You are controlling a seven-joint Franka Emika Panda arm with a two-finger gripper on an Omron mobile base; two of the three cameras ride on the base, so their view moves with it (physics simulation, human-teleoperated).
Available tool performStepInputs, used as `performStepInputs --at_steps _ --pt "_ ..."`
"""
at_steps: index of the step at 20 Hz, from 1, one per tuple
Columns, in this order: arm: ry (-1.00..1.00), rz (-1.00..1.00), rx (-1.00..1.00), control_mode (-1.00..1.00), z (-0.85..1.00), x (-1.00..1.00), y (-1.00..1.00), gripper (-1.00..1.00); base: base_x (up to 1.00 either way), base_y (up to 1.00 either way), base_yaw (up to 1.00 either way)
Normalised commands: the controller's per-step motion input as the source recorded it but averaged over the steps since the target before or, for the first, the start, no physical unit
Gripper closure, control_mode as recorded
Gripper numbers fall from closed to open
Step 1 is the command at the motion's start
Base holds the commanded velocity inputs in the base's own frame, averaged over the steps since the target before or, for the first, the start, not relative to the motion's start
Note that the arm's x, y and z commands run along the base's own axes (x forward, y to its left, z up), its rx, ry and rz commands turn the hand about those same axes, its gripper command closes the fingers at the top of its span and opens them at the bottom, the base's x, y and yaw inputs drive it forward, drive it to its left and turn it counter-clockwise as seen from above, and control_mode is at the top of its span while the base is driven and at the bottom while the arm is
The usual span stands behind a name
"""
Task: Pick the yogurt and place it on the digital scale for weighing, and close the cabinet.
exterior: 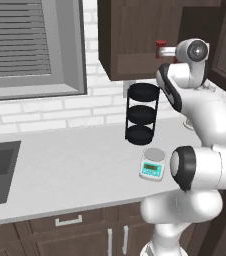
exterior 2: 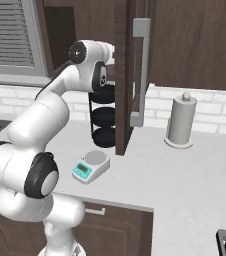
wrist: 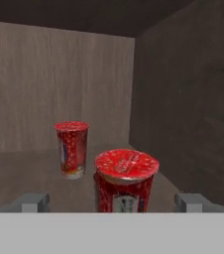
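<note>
Where tool point(wrist: 114, 202) gapes: cylindrical glossy yogurt point(wrist: 125, 181).

My arm point(exterior: 200, 120) is raised high, forearm reaching toward twelve o'clock; in the hand view my gripper point(wrist: 113, 202) has its jaws spread wide, fingertips point(wrist: 32, 202) at seven and five o'clock.

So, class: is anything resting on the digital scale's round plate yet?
No: the digital scale sits on the counter with its round plate bare.
</note>
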Motion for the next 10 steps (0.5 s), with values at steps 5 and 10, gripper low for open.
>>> performStepInputs --at_steps 5,10 --pt "0.0 0.0 0.0 -1.0 0.0 0.23 -0.1 -1.0 0.0 0.0 0.0" --pt "0.0 0.0 0.0 -1.0 0.0 0.11 -0.1 -1.0 0.0 0.0 0.0"
